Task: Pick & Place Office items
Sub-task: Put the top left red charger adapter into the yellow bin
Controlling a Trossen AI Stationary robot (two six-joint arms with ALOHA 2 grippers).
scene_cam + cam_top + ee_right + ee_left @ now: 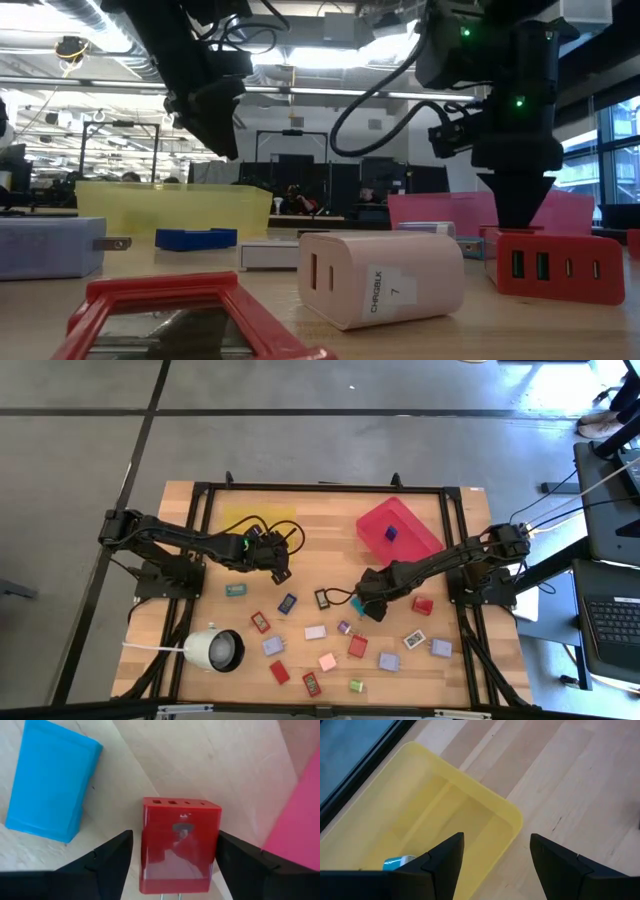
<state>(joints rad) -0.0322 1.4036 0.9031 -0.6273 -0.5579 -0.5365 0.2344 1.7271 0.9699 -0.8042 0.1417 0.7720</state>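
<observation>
My right gripper (172, 865) is open and points down over a red block (180, 840) with a row of ports on one end. Its fingers stand on either side of the block, apart from it. In the low view the gripper (520, 215) hovers just above this block (550, 265), which lies flat on the table. A blue block (50, 782) lies flat beside it. My left gripper (495, 855) is open and hangs above a corner of the yellow tray (470, 805). A teal block (400, 862) lies inside the tray. Several more blocks are scattered over the near half of the table (330, 650).
The red tray (410, 520) holds a dark blue block (390, 532) and sits just beyond my right gripper (372, 600). A white round lamp-like object (215, 650) lies near the left front. A black frame (330, 488) runs round the table. Bare wood shows between the trays.
</observation>
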